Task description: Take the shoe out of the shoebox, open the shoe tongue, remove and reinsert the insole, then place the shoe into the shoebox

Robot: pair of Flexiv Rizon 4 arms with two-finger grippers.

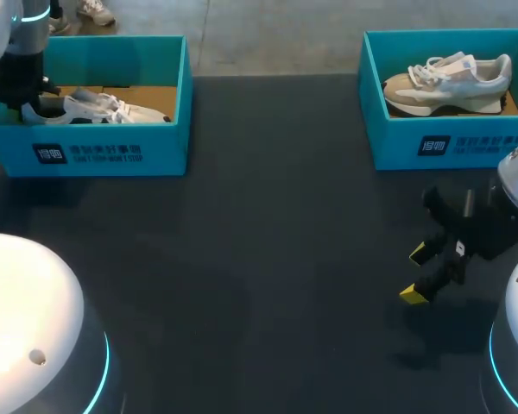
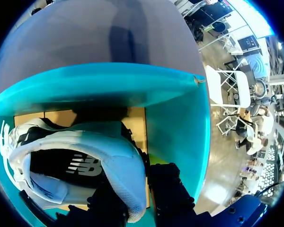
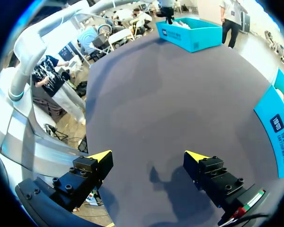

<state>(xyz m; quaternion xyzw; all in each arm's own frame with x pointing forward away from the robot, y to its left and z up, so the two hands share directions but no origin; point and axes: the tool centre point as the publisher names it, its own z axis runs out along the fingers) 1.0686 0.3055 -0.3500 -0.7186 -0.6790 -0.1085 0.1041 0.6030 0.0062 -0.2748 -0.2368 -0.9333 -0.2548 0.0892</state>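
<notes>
The white mesh sneaker with black lining [image 1: 95, 109] is seen lying inside the open teal cardboard shoebox [image 1: 112, 151], its heel pinched by the left pincer [image 2: 132, 187]. The return is judged nearly done; only the letting go is left to do. The right pincer [image 1: 416, 273] is held spread and empty over the dark table [image 1: 259, 259]

white shoe [image 1: 112, 109], lying inside left teal shoebox [image 1: 166, 147]
</notes>
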